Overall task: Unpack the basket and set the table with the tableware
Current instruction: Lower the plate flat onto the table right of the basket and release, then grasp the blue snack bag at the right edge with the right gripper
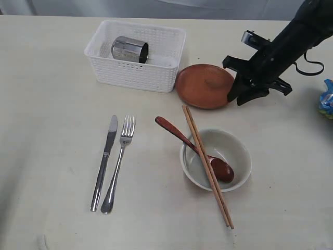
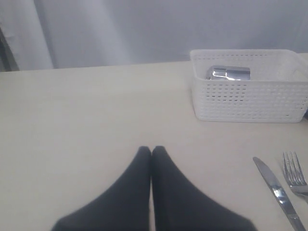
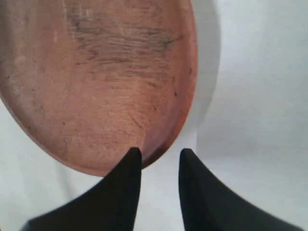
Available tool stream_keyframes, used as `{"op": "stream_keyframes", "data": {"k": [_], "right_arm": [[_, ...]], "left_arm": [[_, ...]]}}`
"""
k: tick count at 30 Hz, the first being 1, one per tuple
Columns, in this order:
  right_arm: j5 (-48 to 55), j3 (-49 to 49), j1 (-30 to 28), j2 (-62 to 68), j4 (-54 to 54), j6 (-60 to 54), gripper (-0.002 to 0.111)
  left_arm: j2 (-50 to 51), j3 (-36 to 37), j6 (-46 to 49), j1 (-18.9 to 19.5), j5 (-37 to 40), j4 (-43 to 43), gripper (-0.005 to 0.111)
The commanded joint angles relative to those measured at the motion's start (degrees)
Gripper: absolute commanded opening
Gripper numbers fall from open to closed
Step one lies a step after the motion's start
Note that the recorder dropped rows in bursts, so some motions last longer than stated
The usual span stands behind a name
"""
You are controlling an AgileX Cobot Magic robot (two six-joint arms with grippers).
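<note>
While the right gripper (image 1: 238, 99) hangs at the right-hand edge of the round brown plate (image 1: 203, 86), its two black fingers stand a narrow way apart with the plate's rim and bare tabletop showing between them. In the right wrist view the plate's rim (image 3: 96, 82) curves just past the fingertips of that gripper (image 3: 159, 154), and nothing is pinched.

The plate lies flat on the pale cream table (image 1: 52, 130), just beside the near right corner of the white lattice basket (image 1: 135, 73); whether the two touch cannot be told. Inside the basket a small steel cup (image 1: 130, 49) lies on its side.

In front of the basket, a steel knife (image 1: 105, 161) and a steel fork (image 1: 119, 161) lie side by side, close but apart, the knife to the left. To their right sits the pale grey-green bowl (image 1: 244, 177). A red-brown spoon (image 1: 182, 136) rests with its head in the bowl and its handle over the rim, towards the basket. A pair of wooden chopsticks (image 1: 205, 161) lies across the bowl and over the spoon. A blue snack packet (image 1: 327, 101) shows at the far right edge of the table.

The left gripper (image 2: 151, 151) appears only in its own wrist view, its fingers pressed together and holding nothing, above bare table. That view also takes in the basket (image 2: 245, 96) with the cup (image 2: 230, 73) inside, plus the knife (image 2: 276, 190) and fork (image 2: 293, 173).
</note>
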Motion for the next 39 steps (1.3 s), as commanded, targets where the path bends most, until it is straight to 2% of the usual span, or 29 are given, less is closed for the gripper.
{"op": "stream_keyframes", "data": {"k": [1, 7, 13, 16, 18, 20, 23, 28, 34, 39], "right_arm": [[-1.8, -0.3, -0.2, -0.2, -0.8, 0.1, 0.027], [-1.7, -0.8, -0.2, -2.2, -3.9, 0.2, 0.027], [1.5, -4.1, -3.4, -9.1, -13.3, 7.7, 0.028], [2.8, -4.3, -6.6, -13.1, -19.9, 10.1, 0.038], [5.0, -4.3, -8.6, -15.0, -25.6, 12.7, 0.05], [9.2, -4.3, -10.2, -15.5, -31.6, 15.1, 0.057], [12.5, -4.2, -12.3, -15.3, -37.3, 19.6, 0.057], [12.5, 0.8, -15.4, -16.1, -38.3, 21.9, 0.057], [3.3, 8.6, -19.8, -16.2, -37.5, 25.1, 0.057], [-5.1, 11.7, -20.8, -16.0, -35.6, 25.0, 0.057]], "left_arm": [[-0.2, 0.2, 0.2, 0.2, -0.1, 0.0, 0.0], [-0.2, 0.2, 0.2, 0.2, -0.1, 0.0, 0.0], [-0.2, 0.2, 0.2, 0.2, -0.1, 0.0, 0.0], [-0.2, 0.2, 0.2, 0.2, -0.1, 0.0, 0.0], [-0.2, 0.2, 0.2, 0.2, -0.1, 0.0, 0.0], [-0.2, 0.2, 0.2, 0.2, -0.1, 0.0, 0.0], [-0.2, 0.2, 0.2, 0.2, -0.1, 0.0, 0.0], [-0.2, 0.2, 0.2, 0.2, -0.1, 0.0, 0.0], [-0.2, 0.2, 0.2, 0.2, -0.1, 0.0, 0.0], [-0.2, 0.2, 0.2, 0.2, -0.1, 0.0, 0.0]]}}
